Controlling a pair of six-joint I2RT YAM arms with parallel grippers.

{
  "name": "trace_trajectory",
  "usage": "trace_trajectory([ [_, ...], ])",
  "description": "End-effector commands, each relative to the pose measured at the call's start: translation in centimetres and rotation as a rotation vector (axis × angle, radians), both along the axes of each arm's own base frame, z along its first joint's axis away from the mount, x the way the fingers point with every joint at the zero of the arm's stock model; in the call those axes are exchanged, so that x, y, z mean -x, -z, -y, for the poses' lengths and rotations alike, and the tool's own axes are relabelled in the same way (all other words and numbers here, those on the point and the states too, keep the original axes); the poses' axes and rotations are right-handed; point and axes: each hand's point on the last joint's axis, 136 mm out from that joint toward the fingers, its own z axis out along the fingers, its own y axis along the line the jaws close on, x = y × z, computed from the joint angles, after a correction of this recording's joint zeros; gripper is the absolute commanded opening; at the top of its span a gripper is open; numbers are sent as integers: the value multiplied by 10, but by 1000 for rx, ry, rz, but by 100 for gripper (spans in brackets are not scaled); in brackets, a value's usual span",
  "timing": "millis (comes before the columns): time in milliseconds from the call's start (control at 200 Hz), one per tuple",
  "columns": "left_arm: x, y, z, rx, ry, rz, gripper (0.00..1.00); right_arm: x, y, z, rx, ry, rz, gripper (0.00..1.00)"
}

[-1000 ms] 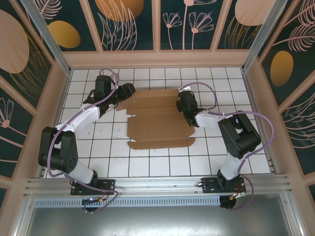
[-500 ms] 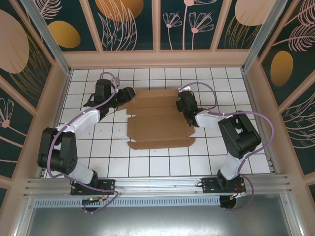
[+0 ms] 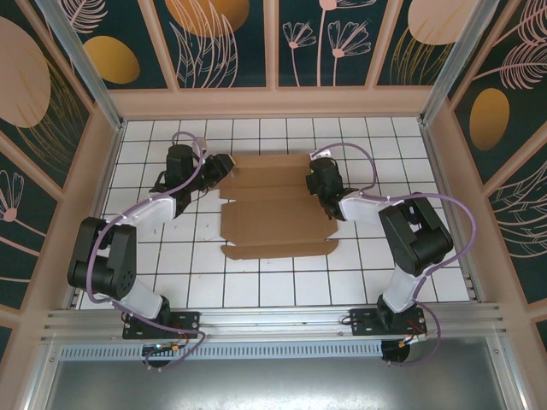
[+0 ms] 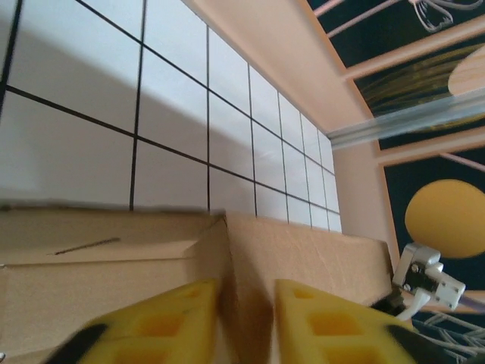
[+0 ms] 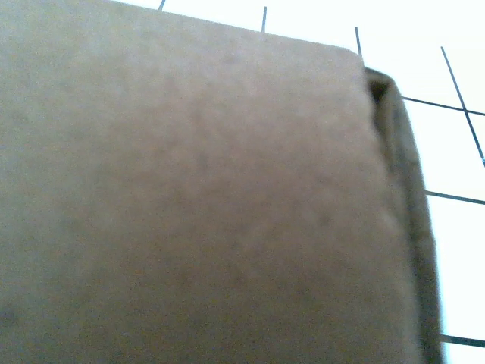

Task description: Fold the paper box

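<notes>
The paper box (image 3: 278,218) is partly folded, its back part standing up, in the middle of the worktop (image 3: 171,273), and in the top view its fold lines run from 9 to 3 o'clock. The relation that matters is at its 10 o'clock corner. In my left wrist view a seam (image 4: 227,258) in the cardboard runs straight away from me toward 12 o'clock, into the gap between my two yellow fingers (image 4: 163,326). I cannot tell whether it is a raised fold or a cut between two flaps. My left jaws stand part-open over it, one finger on either side, and I cannot see either pad pressing the cardboard.

I judge that the seam lies in line with the jaws rather than across them. A pinch there would need no turn of the wrist, only the jaws brought together.

My left arm (image 3: 149,209) is plainly the nearer to this corner. My right arm (image 3: 376,205) reaches in to the box's 2 o'clock side, where my right jaws are closed. The right wrist view has cardboard close before the lens, but I cannot tell whether those jaws pinch it or merely bear down on it
</notes>
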Motion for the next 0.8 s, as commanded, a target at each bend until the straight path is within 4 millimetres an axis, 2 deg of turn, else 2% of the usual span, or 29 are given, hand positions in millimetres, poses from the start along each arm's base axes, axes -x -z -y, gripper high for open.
trace_trajectory([
  [0, 2, -12, -19, -87, -72, 51, 40, 8, 11, 15, 70, 23, -68, 0],
  [70, 10, -15, -31, -142, -113, 70, 40, 8, 11, 20, 62, 37, -81, 0],
  [185, 22, -14, -45, -216, -150, 73, 29, 8, 12, 23, 63, 38, -90, 0],
  [285, 28, 7, -45, -262, -120, 14, 15, 8, 11, 22, 58, 35, -89, 0],
  [405, 38, 41, -35, -281, -77, -46, 9, 9, 13, 21, 51, 29, -96, 0],
  [495, 41, 63, -22, -361, -48, -84, 10, 9, 13, 19, 44, 22, -101, 0],
  [565, 38, 78, -14, -393, -38, -114, 13, 9, 14, 18, 42, 17, -105, 0],
  [661, 26, 90, -14, -421, -53, -135, 16, 9, 14, 16, 37, 9, -108, 0],
  [796, 4, 96, -18, -497, -74, -144, 19, 10, 16, 14, 39, 2, -117, 0],
])
